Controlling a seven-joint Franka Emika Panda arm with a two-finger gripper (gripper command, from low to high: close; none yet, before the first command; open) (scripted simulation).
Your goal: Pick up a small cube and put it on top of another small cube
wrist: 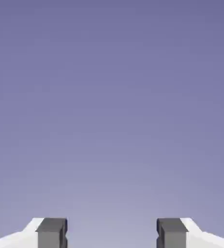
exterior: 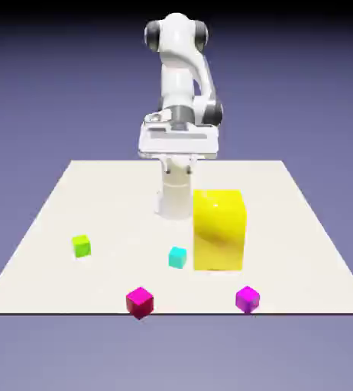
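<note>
Four small cubes are sitting on the table [exterior: 72,191]: green cube [exterior: 81,245] at the left, cyan cube [exterior: 177,257] just beside the big yellow block [exterior: 219,230], crimson cube [exterior: 139,302] and magenta cube [exterior: 247,298] near. You are starting high, so I'd judge a straight descent over one cube, away from the block, best. Gripper [wrist: 112,233] is showing jaws wide apart, holding and touching nothing.

No readable text, labels or numbers appear, as far as both views show.
</note>
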